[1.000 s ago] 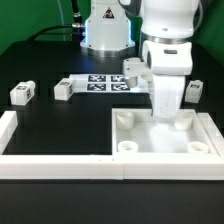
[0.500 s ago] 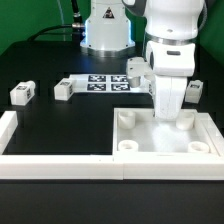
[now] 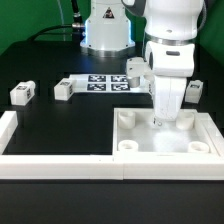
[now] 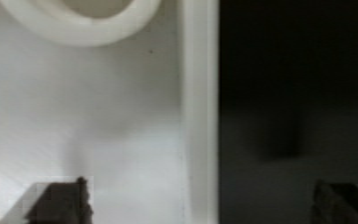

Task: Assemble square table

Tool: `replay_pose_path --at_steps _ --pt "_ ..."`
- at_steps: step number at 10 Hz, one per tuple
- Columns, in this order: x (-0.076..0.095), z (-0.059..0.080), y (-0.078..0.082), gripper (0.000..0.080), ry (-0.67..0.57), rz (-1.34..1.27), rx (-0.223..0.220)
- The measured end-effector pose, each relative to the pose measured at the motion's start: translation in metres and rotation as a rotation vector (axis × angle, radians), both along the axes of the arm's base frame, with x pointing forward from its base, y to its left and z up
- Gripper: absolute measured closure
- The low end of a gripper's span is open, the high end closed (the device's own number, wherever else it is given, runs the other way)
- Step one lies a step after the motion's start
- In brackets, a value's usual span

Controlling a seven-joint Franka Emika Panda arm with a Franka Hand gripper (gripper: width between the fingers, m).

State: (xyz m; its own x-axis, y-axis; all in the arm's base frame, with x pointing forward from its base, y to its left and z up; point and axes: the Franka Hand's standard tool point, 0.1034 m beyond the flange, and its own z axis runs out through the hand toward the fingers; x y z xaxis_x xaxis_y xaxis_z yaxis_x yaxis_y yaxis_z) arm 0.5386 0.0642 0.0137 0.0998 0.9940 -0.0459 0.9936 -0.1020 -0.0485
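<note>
The white square tabletop lies tray-side up at the exterior view's lower right, with round sockets in its corners. My gripper hangs straight down over its far edge, open, its fingertips close to the surface. In the wrist view the gripper straddles the tabletop's raised rim, with a dark fingertip on each side and nothing held between them. One corner socket shows ahead. Short white tagged legs lie loose: two at the left, one behind the arm, one at the right.
The marker board lies flat at the back middle. White border walls run along the front and the left side of the black table. The robot's base stands at the back.
The jaws have opened from shut. The arm shifted slightly toward the exterior view's right a second ago and has held still since. The tabletop has slid slightly to the right; the legs have not moved.
</note>
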Motion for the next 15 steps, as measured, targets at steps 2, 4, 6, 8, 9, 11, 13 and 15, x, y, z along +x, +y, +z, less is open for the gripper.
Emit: replay_pose_path --at_steps 2,4,6,8,9,11,13,15 --pt "0.0 0.0 0.0 0.0151 0.0 0.0 0.0" --pt "0.0 0.0 0.0 0.0151 0.0 -0.001 0.0" --pt "-0.003 0.016 0.002 0.0151 0.006 -0.048 -0.015" --pt "-0.024 0.042 0.014 0.0151 -0.009 -0.163 -0.031" --pt "-0.03 0.047 0.02 0.0151 -0.013 -0.179 -0.033" --pt "-0.03 0.05 0.024 0.0151 -0.022 -0.19 -0.029" --pt "-0.031 0.049 0.023 0.0151 -0.019 -0.191 -0.031" --pt "-0.032 0.049 0.022 0.0151 -0.018 -0.207 -0.031"
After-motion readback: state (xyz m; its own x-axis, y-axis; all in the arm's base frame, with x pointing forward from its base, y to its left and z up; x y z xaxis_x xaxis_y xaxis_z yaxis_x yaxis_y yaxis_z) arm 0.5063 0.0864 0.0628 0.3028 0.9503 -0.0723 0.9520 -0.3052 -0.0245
